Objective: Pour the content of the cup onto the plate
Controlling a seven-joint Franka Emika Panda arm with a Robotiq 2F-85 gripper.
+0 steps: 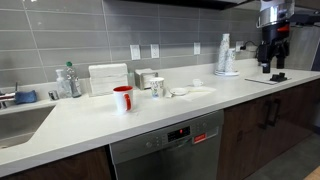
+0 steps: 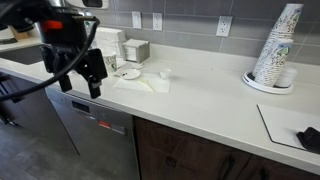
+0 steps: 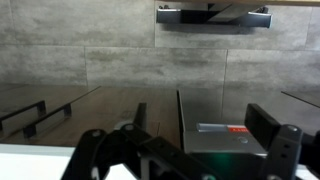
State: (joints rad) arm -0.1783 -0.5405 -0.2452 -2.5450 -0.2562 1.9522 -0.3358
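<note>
**A:** Any brand or writing you can read?

**B:** Nothing legible. The dishwasher under the counter has a small red display. The wrist view shows a red-and-white label. Both are too small to read.

**A:** And the plate?

**B:** The plate is small, round, shallow and white. It is much lower than the white mug just beside it. It sits about midway between the back and front edges of the counter, above the dishwasher. A pale flat sheet lies on its other side; it may touch the plate, but the view is too coarse to be sure. A red-and-white cup stands upright nearer the front edge, towards the sink end.

**A:** How do the jaws stand?

**B:** They are spread, with nothing between them in the wrist view. In an exterior view the arm hangs near the front edge of the counter. It is away from a black pad and well apart from the plate.

**A:** Is there room to move?

**B:** A wide bare stretch of counter runs between the sheet and the stack of paper cups by the back edge. The strip along the front edge is bare too. Near the sink the back edge is busier, with bottles and a white box.
</note>
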